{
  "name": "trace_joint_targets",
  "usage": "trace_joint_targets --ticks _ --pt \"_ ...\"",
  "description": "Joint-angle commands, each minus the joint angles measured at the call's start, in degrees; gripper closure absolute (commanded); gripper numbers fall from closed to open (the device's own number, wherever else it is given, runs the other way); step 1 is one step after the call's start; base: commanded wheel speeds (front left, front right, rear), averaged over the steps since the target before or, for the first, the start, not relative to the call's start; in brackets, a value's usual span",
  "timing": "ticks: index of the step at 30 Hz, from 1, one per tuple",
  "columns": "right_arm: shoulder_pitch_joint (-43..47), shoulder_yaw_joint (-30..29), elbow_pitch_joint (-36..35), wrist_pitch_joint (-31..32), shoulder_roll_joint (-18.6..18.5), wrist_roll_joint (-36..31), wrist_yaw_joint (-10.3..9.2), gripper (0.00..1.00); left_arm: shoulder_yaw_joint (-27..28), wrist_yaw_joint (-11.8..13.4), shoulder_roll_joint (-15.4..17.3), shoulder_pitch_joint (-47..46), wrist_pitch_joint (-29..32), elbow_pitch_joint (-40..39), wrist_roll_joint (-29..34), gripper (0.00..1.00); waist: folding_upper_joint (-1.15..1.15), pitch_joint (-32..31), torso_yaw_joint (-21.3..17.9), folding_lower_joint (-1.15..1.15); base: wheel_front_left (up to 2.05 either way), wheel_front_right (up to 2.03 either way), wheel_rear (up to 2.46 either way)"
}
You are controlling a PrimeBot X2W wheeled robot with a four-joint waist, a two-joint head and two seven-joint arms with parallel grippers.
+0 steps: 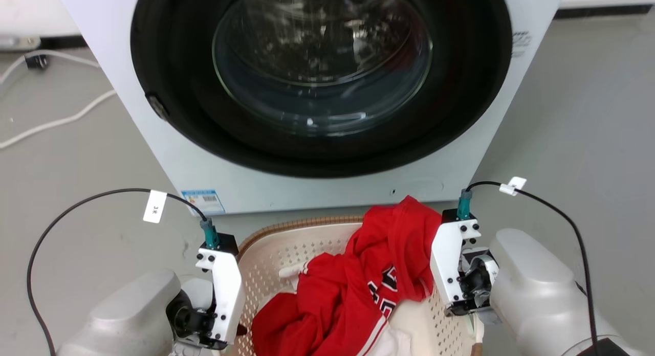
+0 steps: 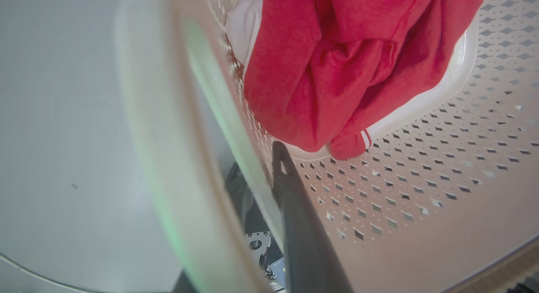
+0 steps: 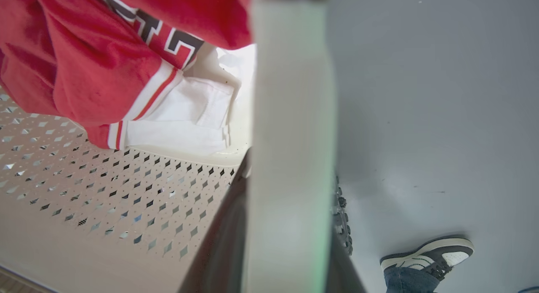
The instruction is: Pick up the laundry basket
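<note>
The laundry basket [image 1: 286, 253] is cream with perforated walls and a brown woven rim, low in the head view in front of the washing machine. A red garment [image 1: 358, 284] and white cloth [image 3: 181, 116] lie in it. My left gripper [image 1: 233, 315] is at the basket's left side. In the left wrist view one dark finger [image 2: 290, 192] lies inside the perforated wall [image 2: 421, 192] and the other outside, with the pale side clamped between. My right gripper [image 1: 445, 289] holds the right side the same way, a broad pale band [image 3: 290, 158] between its fingers.
A large white washing machine [image 1: 327, 90] with a dark round door stands right behind the basket. White cable [image 1: 56, 123] trails over the grey floor at the far left. A person's shoe [image 3: 429, 253] stands on the floor beside the basket's right side.
</note>
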Motion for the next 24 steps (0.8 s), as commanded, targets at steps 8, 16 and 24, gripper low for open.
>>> trace_joint_targets --ticks 8,16,24 --pt "0.8 3.0 -1.6 3.8 -1.3 2.0 0.72 1.0 -1.4 -0.2 2.1 0.9 4.7 0.4 -2.2 1.0 0.0 -4.4 -0.5 0.01 0.0 0.0 0.0" --pt "-0.2 4.2 -2.1 5.0 -1.1 4.4 0.73 1.0 -2.3 -0.2 1.8 -1.0 7.2 -0.3 -1.9 1.0 0.0 -6.4 -0.4 0.01 0.0 0.0 0.0" --pt "-0.8 5.2 -1.0 4.3 -1.1 5.6 0.74 1.0 -2.7 -0.3 1.4 -0.9 7.5 0.2 -2.5 1.0 0.0 -7.1 -0.2 0.01 0.0 0.0 0.0"
